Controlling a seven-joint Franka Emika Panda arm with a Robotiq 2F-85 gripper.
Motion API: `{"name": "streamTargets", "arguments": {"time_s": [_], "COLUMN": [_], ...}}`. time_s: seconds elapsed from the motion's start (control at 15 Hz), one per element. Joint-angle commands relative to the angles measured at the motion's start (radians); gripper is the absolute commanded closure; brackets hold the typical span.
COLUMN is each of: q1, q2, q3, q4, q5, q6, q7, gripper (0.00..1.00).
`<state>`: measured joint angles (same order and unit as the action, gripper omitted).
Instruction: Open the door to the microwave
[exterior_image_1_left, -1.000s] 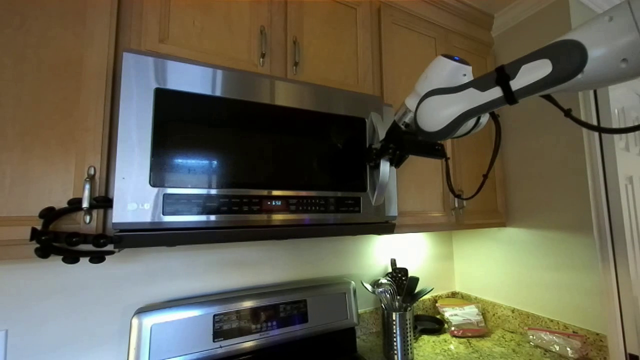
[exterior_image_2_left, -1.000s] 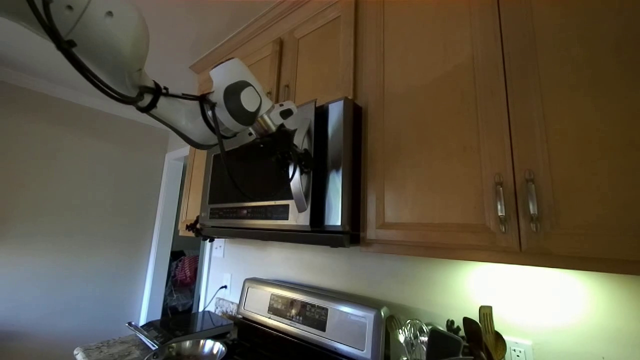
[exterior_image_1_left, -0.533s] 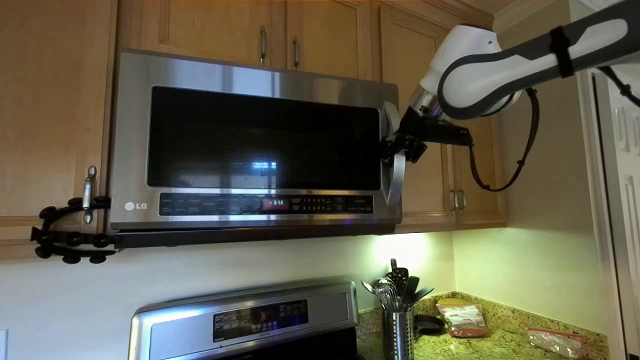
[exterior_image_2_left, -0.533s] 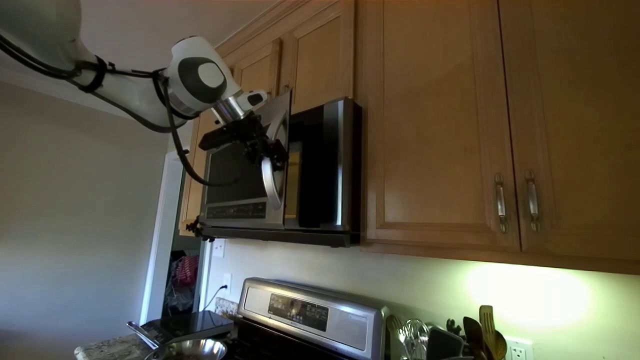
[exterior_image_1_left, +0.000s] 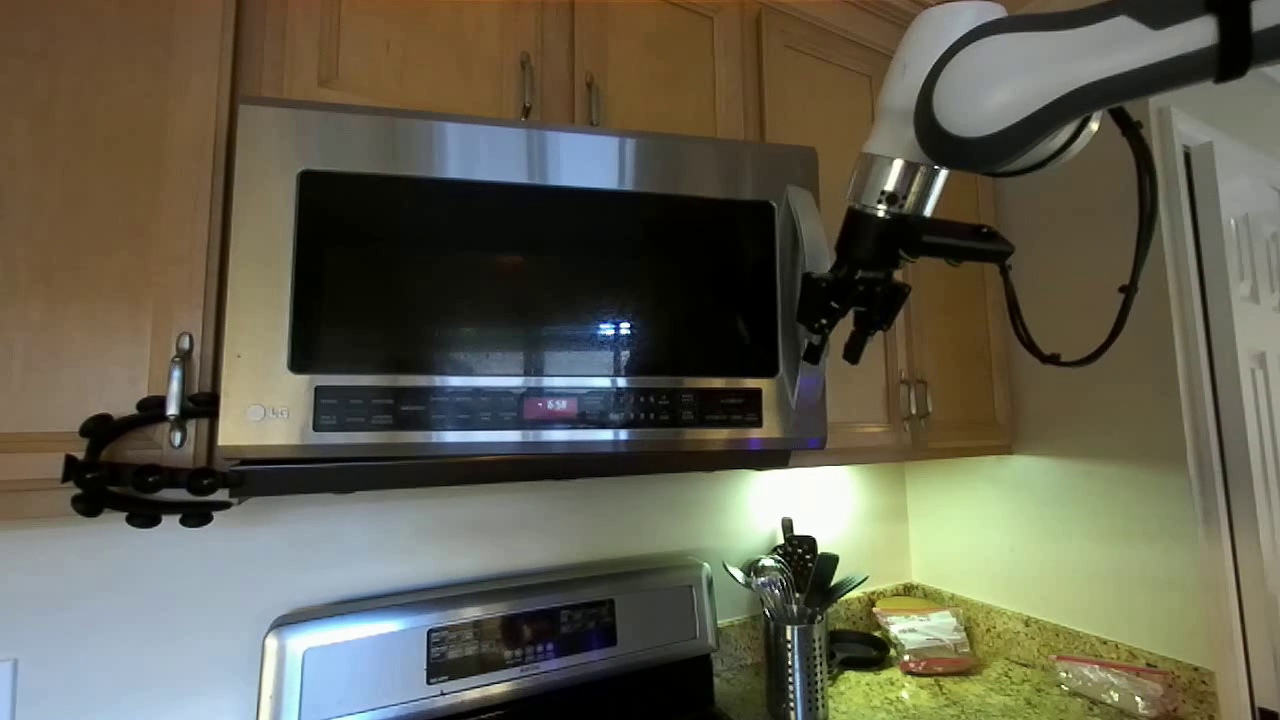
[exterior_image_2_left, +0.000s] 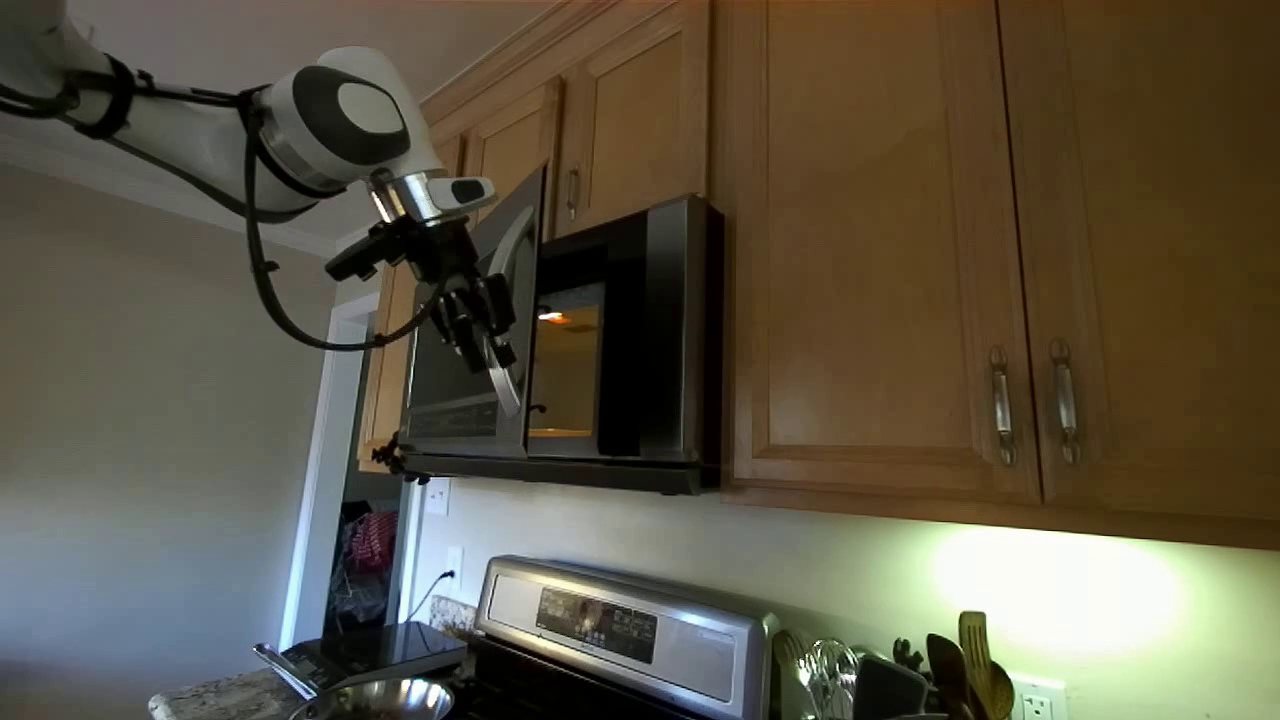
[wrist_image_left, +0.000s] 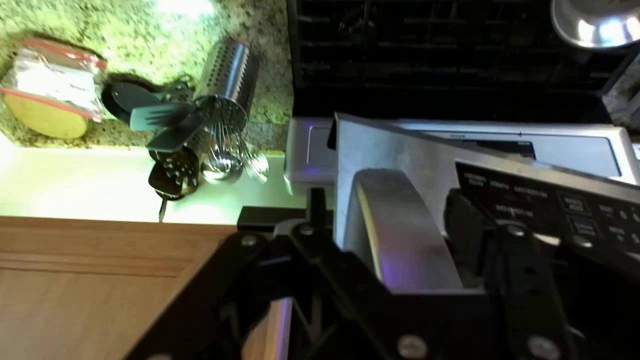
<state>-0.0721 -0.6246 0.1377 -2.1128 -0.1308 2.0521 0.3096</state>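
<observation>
The steel-framed door (exterior_image_1_left: 540, 280) with its dark glass stands swung out from the microwave (exterior_image_2_left: 672, 330), leaving a wide gap on the handle side in an exterior view. Its curved steel handle (wrist_image_left: 405, 225) passes between my gripper's spread fingers in the wrist view, with space on both sides. In both exterior views my gripper (exterior_image_1_left: 834, 350) (exterior_image_2_left: 490, 355) points downward at the lower half of the handle. Nothing is clamped between the jaws. The microwave's inside is lit, with a warm glow in the gap.
Below are the stove (exterior_image_1_left: 490, 640), a utensil holder (wrist_image_left: 225, 75) and a steel pan (exterior_image_2_left: 385, 698). Wooden cabinets (exterior_image_2_left: 880, 250) flank the microwave. A black flexible tripod (exterior_image_1_left: 150, 478) hangs at its hinge side. Bags (exterior_image_1_left: 925, 640) lie on the counter.
The door has swung farther out from the microwave as the arm drew back with the handle. My gripper has since opened and tilted downward.
</observation>
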Motion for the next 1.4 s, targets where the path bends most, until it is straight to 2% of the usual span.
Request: {"name": "streamTargets", "arguments": {"time_s": [0.0,0.13,0.53,0.67,1.33], "q1": [0.006,0.009,0.017,0.003,0.001], "q2": [-0.021,-0.015,-0.005,0.003,0.007], "q3": [-0.021,-0.036,-0.079,-0.06,-0.065], "q4": [-0.001,0.004,-0.013,-0.004,-0.005], "q5": [0.02,0.035,0.146,0.118,0.118], "q6": [-0.16,-0.226,-0.275,-0.257,-0.257], "q7": [-0.01,-0.01,-0.011,0.0,0.0], "gripper": [0.06,0.0,0.0,0.0,0.0]}}
